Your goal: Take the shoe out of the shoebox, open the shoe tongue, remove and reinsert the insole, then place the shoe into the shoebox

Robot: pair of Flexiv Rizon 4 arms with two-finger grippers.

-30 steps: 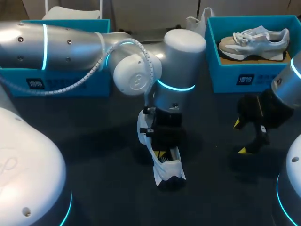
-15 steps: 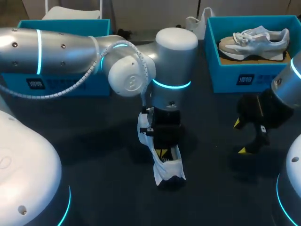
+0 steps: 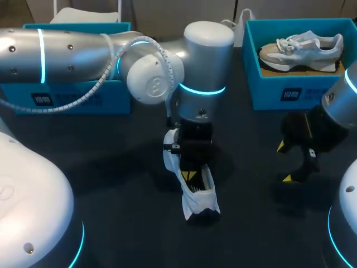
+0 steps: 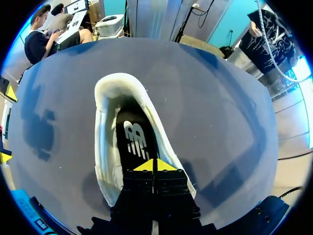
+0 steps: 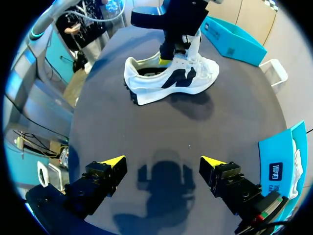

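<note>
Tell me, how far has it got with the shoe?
Done: the shoe lies out on the table. In hand: the left gripper, shut, is in its opening over the insole. Whether the insole has been out yet, I cannot tell. Left: boxing the shoe.

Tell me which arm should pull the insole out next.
Left, probably. The left gripper, tips together, is inside the shoe, right at the insole; the right gripper hangs open, apart from the shoe.
</note>
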